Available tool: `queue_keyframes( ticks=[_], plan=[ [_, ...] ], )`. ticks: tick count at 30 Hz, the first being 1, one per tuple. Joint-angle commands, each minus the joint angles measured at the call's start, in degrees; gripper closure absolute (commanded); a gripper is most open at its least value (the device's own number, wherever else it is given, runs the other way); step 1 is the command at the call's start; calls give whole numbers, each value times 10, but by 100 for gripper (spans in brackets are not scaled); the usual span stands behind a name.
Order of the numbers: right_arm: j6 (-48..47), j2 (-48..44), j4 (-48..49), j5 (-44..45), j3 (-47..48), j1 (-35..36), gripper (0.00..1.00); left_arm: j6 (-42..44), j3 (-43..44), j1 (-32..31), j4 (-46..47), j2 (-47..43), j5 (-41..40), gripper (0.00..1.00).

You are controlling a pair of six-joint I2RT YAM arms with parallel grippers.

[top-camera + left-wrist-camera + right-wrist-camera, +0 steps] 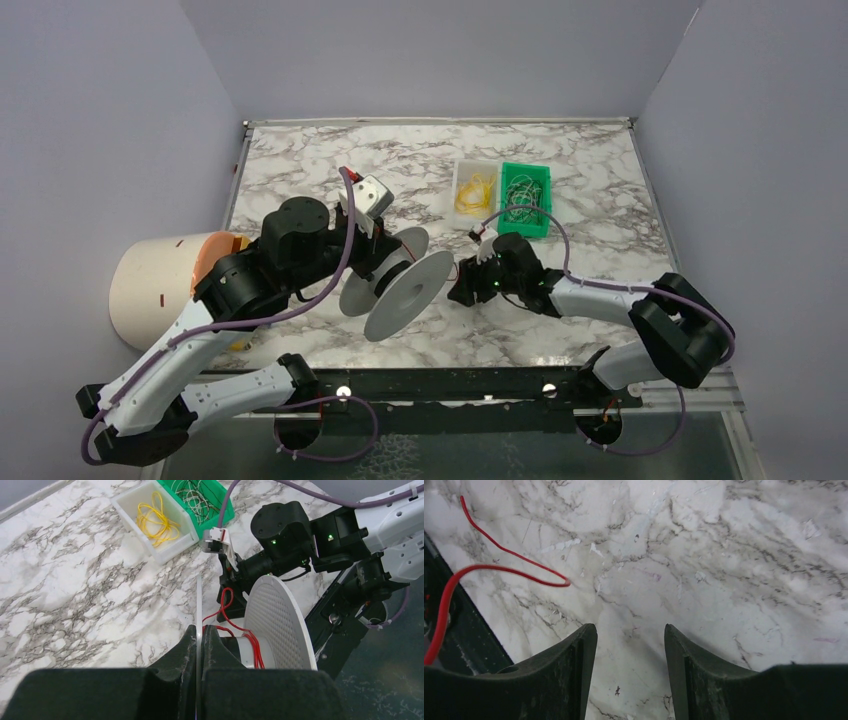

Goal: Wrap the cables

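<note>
Currently the red wire [234, 624] is lying partly wound on the hub of the white spool [280, 625], its tail trailing rightward over the grey-walled marble table [300, 170]. The left gripper [199, 647] is clamping the flange; the right gripper [630, 640] is hanging open, empty.

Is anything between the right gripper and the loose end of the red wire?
Nothing visible. The right gripper is open over the bare marble table. The red wire loops to the left of its fingers in the wrist view, apart from them, with only tabletop between.
</note>
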Motion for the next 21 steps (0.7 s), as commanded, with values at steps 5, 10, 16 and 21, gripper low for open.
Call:
queue_keyframes(
  ticks=[5,10,16,21],
  plan=[
    [77,1,208,-93,-72,-1,40,-18,24,-2,41,-4,-15,100],
    [124,40,342,-111,-101,0,36,-22,24,-2,45,-6,-15,100],
    [154,107,448,-94,-105,9,36,-23,21,-2,48,-5,-16,100],
    [172,161,532,-99,-97,20,36,-25,17,-2,52,-3,-11,100]
  ],
)
